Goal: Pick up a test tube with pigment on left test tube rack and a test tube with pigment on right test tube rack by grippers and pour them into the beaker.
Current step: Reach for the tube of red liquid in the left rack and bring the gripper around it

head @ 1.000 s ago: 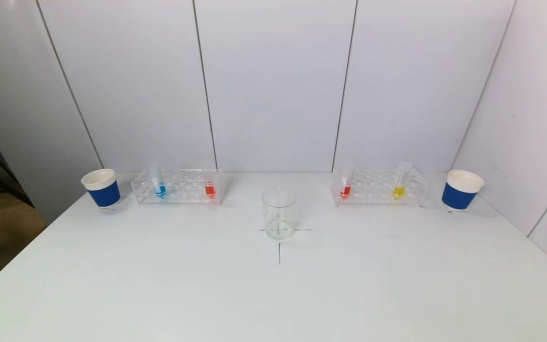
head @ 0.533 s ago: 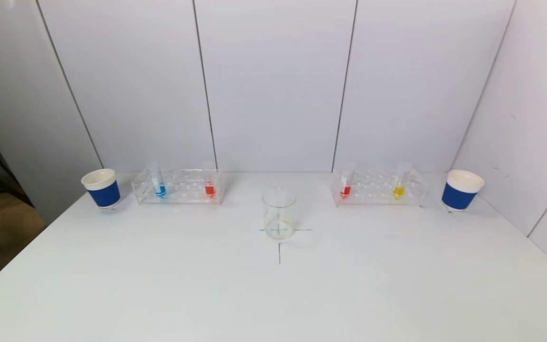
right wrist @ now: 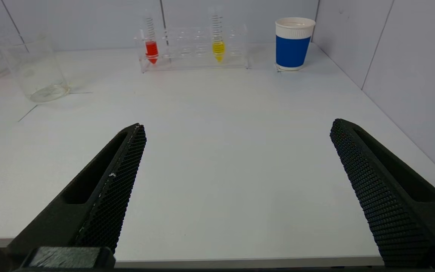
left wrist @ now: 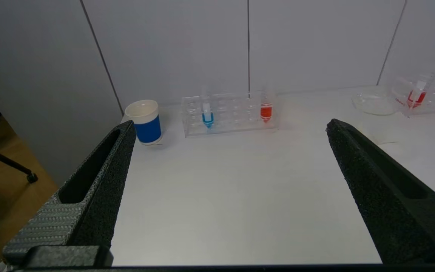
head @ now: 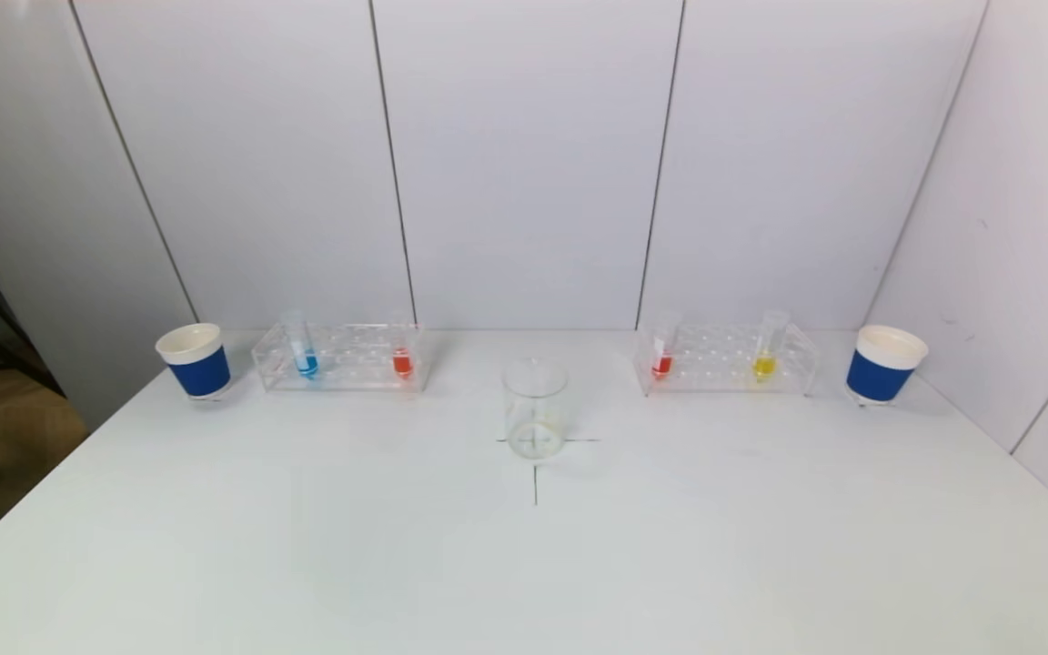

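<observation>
Empty beaker (head: 534, 408) centre of white bench (head: 524, 564), left rack (head: 342, 357) with blue tube (head: 305, 350) and red tube (head: 402, 353), right rack (head: 726, 358) with red-filled tube (head: 662, 357) and yellow tube (head: 766, 353), blue cups (head: 196, 360) outside both racks, left tool (left wrist: 227, 124) and right tool (right wrist: 236, 128) spread wide, empty, at near bench edge, nothing between them and racks

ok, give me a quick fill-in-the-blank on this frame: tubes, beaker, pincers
1. The left rack holds a blue tube and a ____ tube.
2. The right rack holds a red tube and a ____ tube.
3. The beaker between the racks is ____ of liquid.
4. The left pincer and right pincer both stand ____ near the table's front edge.

Missing words: red; yellow; empty; open
</observation>
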You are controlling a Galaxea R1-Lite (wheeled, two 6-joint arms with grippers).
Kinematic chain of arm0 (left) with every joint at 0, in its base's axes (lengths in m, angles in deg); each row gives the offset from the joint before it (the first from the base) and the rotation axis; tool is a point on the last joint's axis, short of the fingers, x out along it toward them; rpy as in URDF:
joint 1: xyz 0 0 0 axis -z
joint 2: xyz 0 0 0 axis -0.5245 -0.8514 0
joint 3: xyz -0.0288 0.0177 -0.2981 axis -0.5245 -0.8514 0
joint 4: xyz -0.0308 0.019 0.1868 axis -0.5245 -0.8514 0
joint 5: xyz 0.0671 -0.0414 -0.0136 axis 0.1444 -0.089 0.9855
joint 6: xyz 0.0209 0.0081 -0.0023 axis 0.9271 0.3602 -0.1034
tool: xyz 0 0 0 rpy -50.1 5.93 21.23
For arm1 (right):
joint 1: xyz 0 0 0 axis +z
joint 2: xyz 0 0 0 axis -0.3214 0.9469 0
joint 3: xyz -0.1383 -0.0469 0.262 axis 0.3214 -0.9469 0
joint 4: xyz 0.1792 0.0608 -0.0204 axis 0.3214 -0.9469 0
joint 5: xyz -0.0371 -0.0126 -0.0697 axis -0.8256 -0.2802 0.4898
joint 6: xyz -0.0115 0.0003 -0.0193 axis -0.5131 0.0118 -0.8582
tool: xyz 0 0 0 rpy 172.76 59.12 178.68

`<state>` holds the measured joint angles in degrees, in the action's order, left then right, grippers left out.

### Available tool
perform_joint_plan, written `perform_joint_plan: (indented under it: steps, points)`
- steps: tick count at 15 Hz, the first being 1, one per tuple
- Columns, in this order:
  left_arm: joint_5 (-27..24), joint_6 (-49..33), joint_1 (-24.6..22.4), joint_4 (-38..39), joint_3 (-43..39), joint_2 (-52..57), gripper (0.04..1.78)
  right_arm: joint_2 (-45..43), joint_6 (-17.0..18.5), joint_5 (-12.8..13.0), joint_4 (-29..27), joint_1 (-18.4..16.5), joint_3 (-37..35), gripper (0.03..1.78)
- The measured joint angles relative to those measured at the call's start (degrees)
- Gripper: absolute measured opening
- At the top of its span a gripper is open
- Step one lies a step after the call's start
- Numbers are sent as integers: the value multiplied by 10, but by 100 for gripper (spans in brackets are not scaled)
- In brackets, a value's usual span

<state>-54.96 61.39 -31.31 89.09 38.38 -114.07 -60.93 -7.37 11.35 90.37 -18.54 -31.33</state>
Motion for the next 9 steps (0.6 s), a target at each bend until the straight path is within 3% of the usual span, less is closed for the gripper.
perform_joint_plan:
  steps: [9]
  points:
    - [20, -8, 31, 303, 20, -371, 176, 0, 0, 0, 0, 0, 0, 177]
